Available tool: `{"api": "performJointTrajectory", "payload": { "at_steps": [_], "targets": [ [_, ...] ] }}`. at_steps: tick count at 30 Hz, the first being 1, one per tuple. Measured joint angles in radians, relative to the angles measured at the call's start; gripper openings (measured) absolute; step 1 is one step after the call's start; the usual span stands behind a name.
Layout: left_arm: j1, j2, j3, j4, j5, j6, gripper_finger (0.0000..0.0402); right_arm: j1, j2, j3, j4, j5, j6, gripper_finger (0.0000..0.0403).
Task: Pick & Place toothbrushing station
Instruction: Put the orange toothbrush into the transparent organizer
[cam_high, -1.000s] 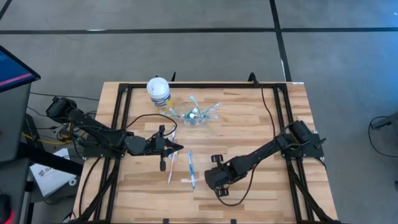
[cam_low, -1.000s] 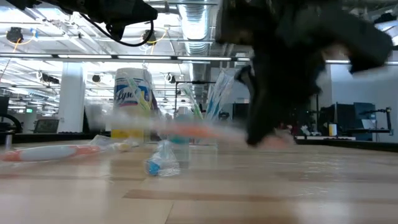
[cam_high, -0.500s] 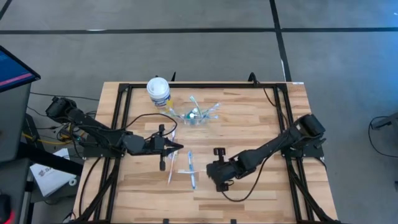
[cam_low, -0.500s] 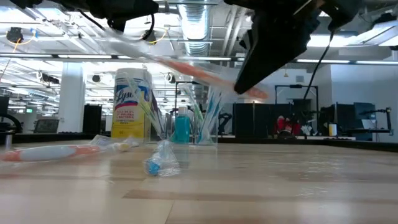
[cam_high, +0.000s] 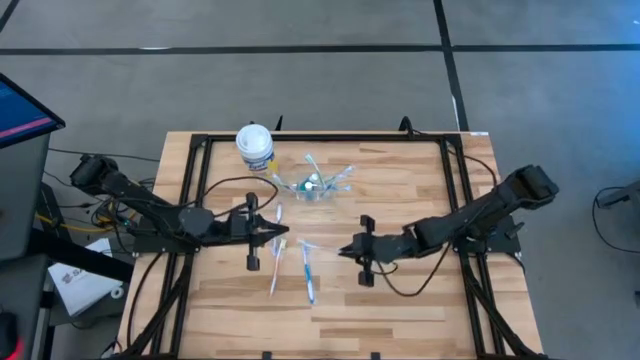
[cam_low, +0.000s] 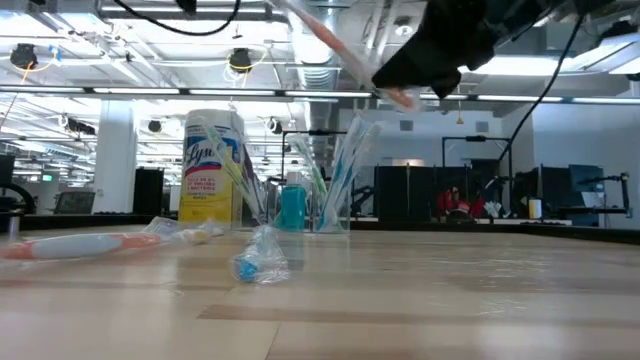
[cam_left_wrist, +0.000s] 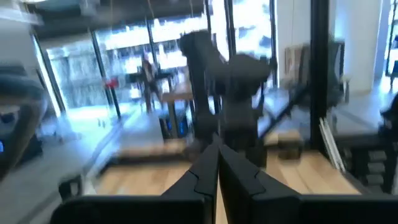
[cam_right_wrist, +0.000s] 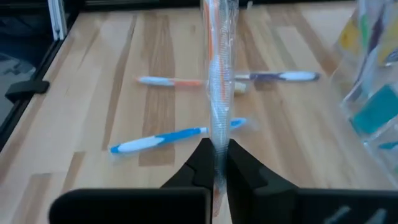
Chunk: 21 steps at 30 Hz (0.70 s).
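A clear plastic cup stands at the table's far middle, holding several toothbrushes and a blue tube. Loose toothbrushes lie flat on the table nearer the front; they also show in the right wrist view. My right gripper is shut on an orange-and-white toothbrush in a clear wrapper, well above the table. My left gripper is shut and empty, left of the loose toothbrushes, pointing toward the table's right. My right gripper pinches the wrapped toothbrush near one end between its two fingers. The fingers slant downward, pointing toward the table's left, along the toothbrush. The toothbrush sticks out beyond the fingertips, lifted clear of the table.
A white-lidded yellow canister stands at the far left beside the cup. A crumpled wrapper piece and another toothbrush lie near the front. A black frame runs round the table's edges.
My right gripper has risen from the table with the wrapped toothbrush and drawn back toward the table's far side, tipping from pointing down to a downward slant. The toothbrush has been lifted clear of the table.
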Motion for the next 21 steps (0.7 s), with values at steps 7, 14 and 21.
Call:
{"api": "performJointTrajectory", "payload": {
  "at_steps": [7,14,21],
  "targets": [
    [0.034,-0.011,0.001,0.142,0.084,0.069,0.0017,-0.035,-0.012,-0.003,0.089,-0.007,-0.081,0.0007],
    [0.071,-0.01,0.0,0.158,0.114,0.062,0.0078,-0.084,-0.012,-0.003,0.182,-0.053,-0.143,0.0007],
    [0.109,-0.01,0.001,0.195,0.238,0.067,0.0125,-0.115,-0.012,-0.003,0.247,-0.121,-0.186,0.0007]
  ]
}}
